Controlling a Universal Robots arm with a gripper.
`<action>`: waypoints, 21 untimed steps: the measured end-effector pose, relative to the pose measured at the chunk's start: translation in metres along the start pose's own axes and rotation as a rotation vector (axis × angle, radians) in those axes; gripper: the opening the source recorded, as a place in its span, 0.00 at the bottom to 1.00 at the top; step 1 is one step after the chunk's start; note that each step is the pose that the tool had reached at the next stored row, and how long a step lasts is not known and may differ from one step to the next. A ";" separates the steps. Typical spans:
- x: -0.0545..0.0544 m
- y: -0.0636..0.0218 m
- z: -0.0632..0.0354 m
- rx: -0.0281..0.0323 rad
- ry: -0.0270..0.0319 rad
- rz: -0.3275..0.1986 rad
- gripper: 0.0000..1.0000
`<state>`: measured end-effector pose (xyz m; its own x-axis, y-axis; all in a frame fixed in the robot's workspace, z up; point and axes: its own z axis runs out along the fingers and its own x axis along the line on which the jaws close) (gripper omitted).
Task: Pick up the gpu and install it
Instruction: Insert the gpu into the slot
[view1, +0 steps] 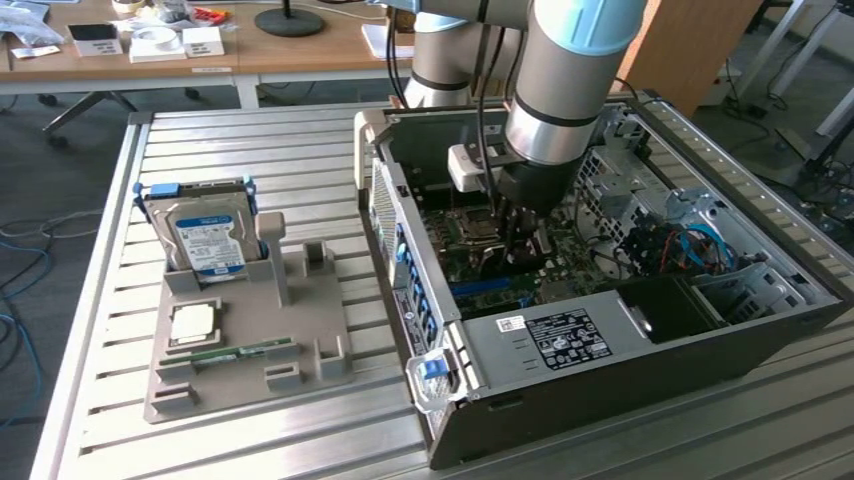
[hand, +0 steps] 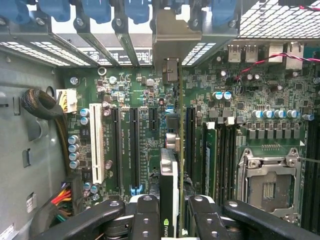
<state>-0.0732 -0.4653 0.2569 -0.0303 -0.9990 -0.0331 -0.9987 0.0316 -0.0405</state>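
Already down inside the case, the gripper has its fingers clamped on the gpu, which stands on edge between them, just above the motherboard. Its silver bracket reaches up to the rear slot openings, among the blue clips.

From here the main risk, as I judge it, is misalignment. The card sits close beside several long black slots, and whether its edge is over the right one I cannot tell; pressing down off-line could jam the connector or flex the board. The bracket could also catch on the rear frame and tilt the card. A thin card held by its top edge may slip or rock between the fingers if it meets resistance.

Readable writing is scarce: a green-and-white logo mark on the card's edge, small white print along the slots that I cannot make out, and a blue-white label on the drive standing in the holder on the bench.
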 end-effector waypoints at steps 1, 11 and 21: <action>0.000 0.0000 0.0000 0.0001 0.0000 0.000 0.27; 0.000 0.0017 0.0002 0.0001 -0.0001 0.000 0.27; -0.001 0.0048 0.0013 0.0002 -0.0003 0.000 0.27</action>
<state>-0.0779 -0.4645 0.2554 -0.0303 -0.9990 -0.0334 -0.9987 0.0316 -0.0406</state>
